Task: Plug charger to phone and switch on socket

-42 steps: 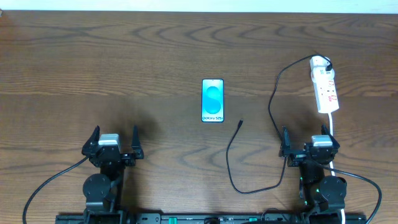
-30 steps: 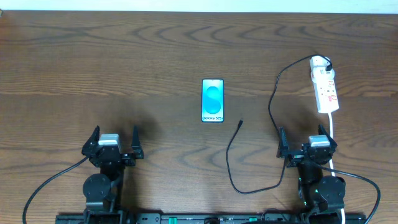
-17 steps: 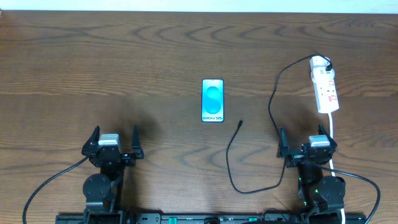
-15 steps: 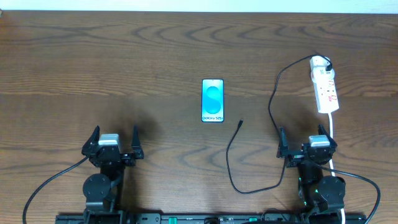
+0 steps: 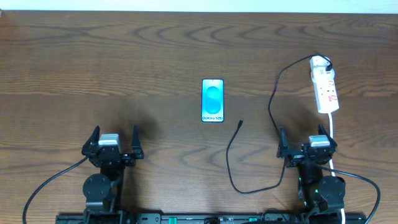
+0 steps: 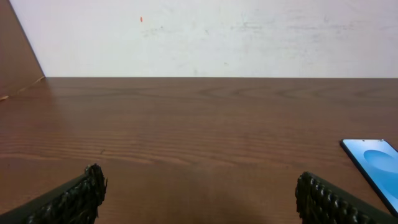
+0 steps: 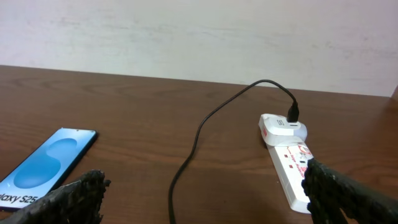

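Note:
The phone (image 5: pixel 212 101) lies flat mid-table, its blue-and-white screen up; it also shows in the left wrist view (image 6: pixel 374 158) and the right wrist view (image 7: pixel 46 167). The charger cable (image 5: pixel 231 167) loops from a white plug in the socket (image 5: pixel 324 87) down past my right arm; its connector tip (image 5: pixel 240 122) lies free just right of the phone's near end. The cable (image 7: pixel 193 149) and socket (image 7: pixel 289 160) show in the right wrist view. My left gripper (image 5: pixel 113 142) is open and empty at the near left. My right gripper (image 5: pixel 308 142) is open and empty, below the socket.
The socket's white cord (image 5: pixel 333 134) runs down past my right arm. A pale wall (image 6: pixel 205 37) stands behind the table's far edge. Black arm cables trail along the near edge of the wooden table (image 5: pixel 124 56).
My right gripper shifted slightly left early on, then held still. The left arm, phone, cable and socket have not moved.

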